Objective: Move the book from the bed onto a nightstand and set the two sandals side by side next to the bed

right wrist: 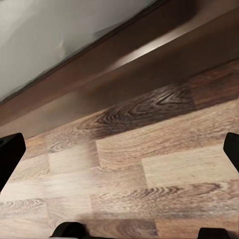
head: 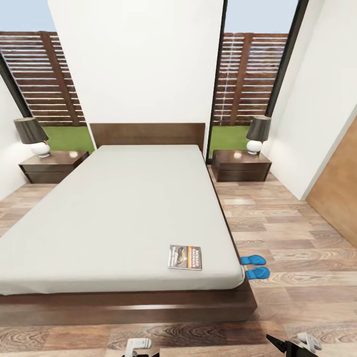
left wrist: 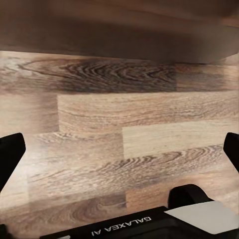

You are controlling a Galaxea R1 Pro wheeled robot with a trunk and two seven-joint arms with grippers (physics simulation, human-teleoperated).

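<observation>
Overhead: book (head: 185, 257), dark cover, orange band, near right on bed (head: 119, 208); two sandals (head: 255, 266) right; both grippers' (left wrist: 119, 149) (right wrist: 119, 149) fingers spread, empty, over floor (left wrist: 99, 114).

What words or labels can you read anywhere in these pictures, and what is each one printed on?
"GALAXEA AI": white lettering on the black body of the left gripper, seen upside down in the left wrist view.
Book on the bed: white lettering on an orange band of its cover, too small and blurred to read in the head view.
No other text is legible.
</observation>
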